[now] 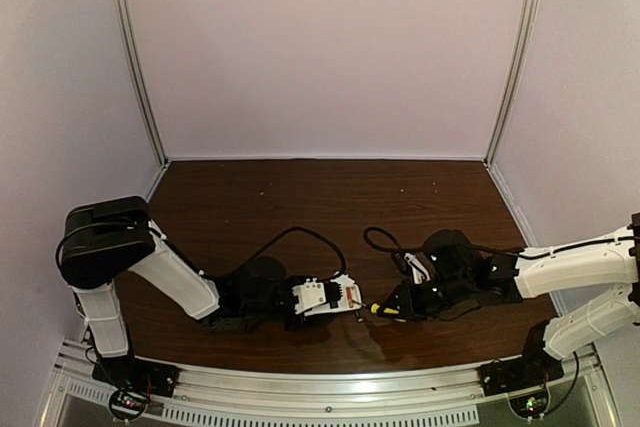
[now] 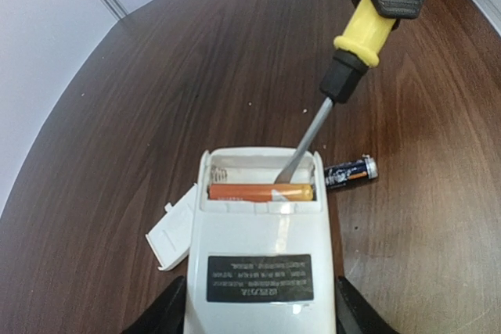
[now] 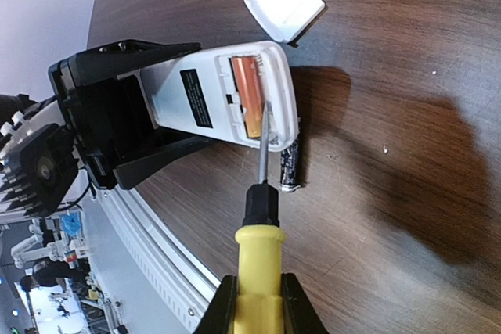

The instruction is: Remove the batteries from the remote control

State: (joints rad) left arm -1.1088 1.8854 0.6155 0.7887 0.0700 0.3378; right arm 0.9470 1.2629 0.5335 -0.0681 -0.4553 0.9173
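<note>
The white remote control lies back-up, its battery compartment open. My left gripper is shut on its body, one black finger on each side. One orange battery sits in the compartment. The slot behind it holds no battery. A dark battery with a pale end lies on the table beside the remote's right corner. My right gripper is shut on the yellow handle of the screwdriver. The blade tip is inside the compartment, against the orange battery.
The small white cover piece lies on the wood just left of the remote. An aluminium rail runs along the table's near edge. Pale walls enclose the other three sides. Black cables loop behind both wrists.
</note>
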